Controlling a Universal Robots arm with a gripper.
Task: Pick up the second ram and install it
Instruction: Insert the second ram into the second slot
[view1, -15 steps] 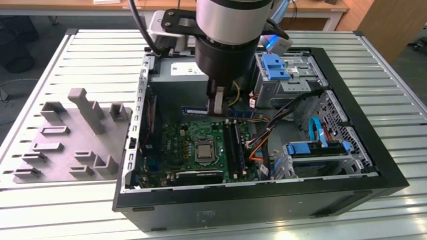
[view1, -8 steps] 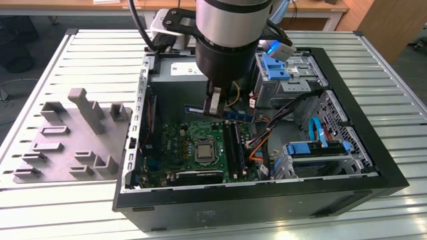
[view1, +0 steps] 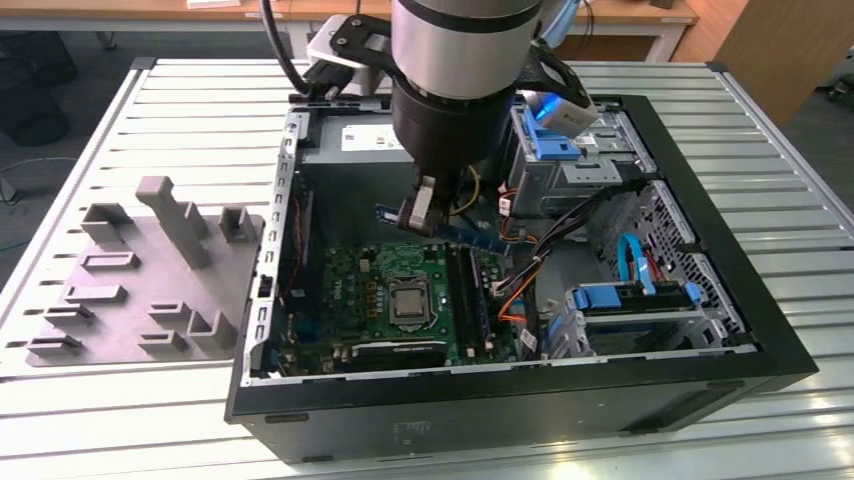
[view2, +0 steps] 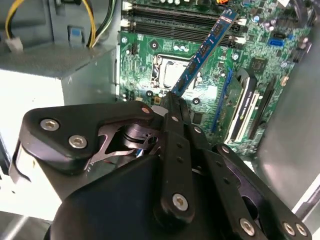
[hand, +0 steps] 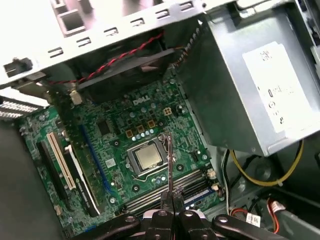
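My gripper (view1: 422, 213) hangs inside the open computer case, shut on one end of the second ram (view1: 470, 237), a thin blue-green stick. The stick juts out level above the motherboard (view1: 350, 290), over the black memory slots (view1: 462, 288). In the second wrist view the ram (view2: 205, 50) runs out from the gripper (view2: 174, 97) towards the slots (view2: 180, 22). The first wrist view gives the ram (hand: 169, 160) edge-on, rising from the gripper (hand: 171, 197) above the slots (hand: 165, 191) and the processor socket (hand: 147, 157).
The black case (view1: 534, 400) lies open on a slatted metal table (view1: 801, 420). A power supply (view1: 354, 140), drive cages (view1: 587, 150) and loose cables (view1: 534, 270) crowd the case's far side and the exterior view's right. A grey fixture block (view1: 147, 280) with upright posts sits to the case's left.
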